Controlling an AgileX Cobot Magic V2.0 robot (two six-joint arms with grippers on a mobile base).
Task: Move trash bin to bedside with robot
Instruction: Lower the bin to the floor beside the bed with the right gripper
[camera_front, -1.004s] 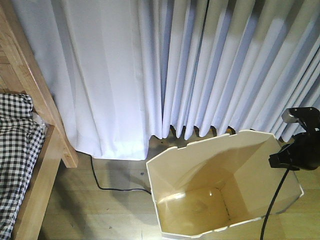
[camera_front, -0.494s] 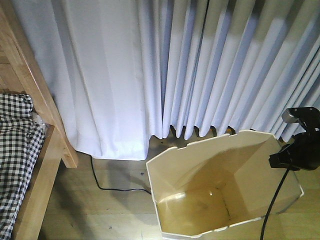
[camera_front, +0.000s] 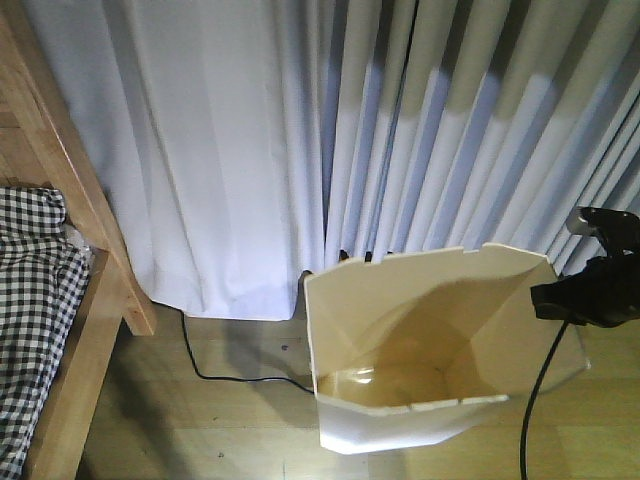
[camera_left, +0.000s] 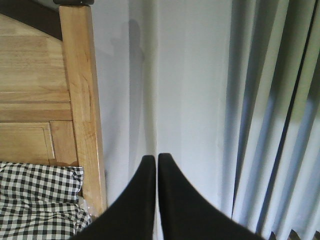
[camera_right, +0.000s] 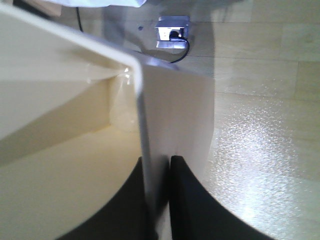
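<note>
Trash bin (camera_front: 400, 330) has shifted, rim in right claw (camera_right: 159, 161), clear of bedside (camera_front: 100, 230).

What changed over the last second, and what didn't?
The trash bin, pinched at its wall by the right hand, tipped and swung: its rim nearer the bed moved toward the curtain, and the hand shifted slightly. Bed frame, curtain and floor cable stayed put.

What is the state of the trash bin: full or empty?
Empty, as far as visible: the trash bin shows only bare cream walls and bottom in the front view.
</note>
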